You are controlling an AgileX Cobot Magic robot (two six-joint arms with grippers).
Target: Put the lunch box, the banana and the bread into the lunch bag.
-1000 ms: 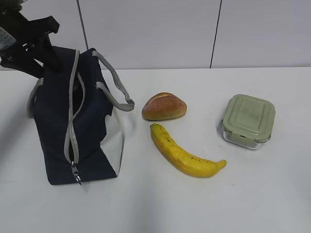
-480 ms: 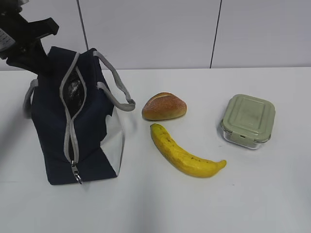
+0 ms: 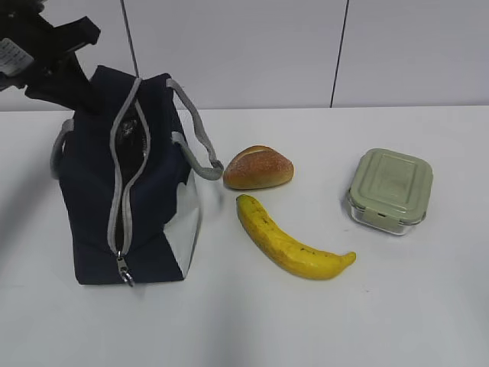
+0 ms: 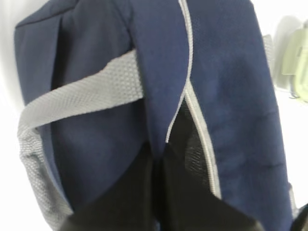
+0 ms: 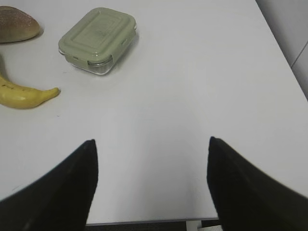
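Note:
The navy lunch bag [image 3: 92,214] stands at the left with its zipper open along the top and front. My left gripper [image 3: 76,92] is at the bag's rear top and is shut on the fabric edge beside the zipper, as the left wrist view [image 4: 159,163] shows. The bread [image 3: 258,168], the banana [image 3: 286,241] and the green-lidded lunch box [image 3: 390,189] lie on the table to the right of the bag. My right gripper [image 5: 151,143] is open and empty above the table's near edge, with the lunch box [image 5: 97,40], the banana's tip [image 5: 24,95] and the bread [image 5: 17,24] beyond it.
The bag's grey strap handle [image 3: 195,134] hangs toward the bread. The metal ring zipper pull [image 3: 122,271] sits at the bag's lower front. The white table [image 3: 306,321] ends at a wall behind; its edge [image 5: 144,222] lies under my right gripper.
My left gripper has moved right with the bag's top edge. The bag has shifted right, stands more upright, and its zipper opening gapes wider. The food and lunch box have not moved.

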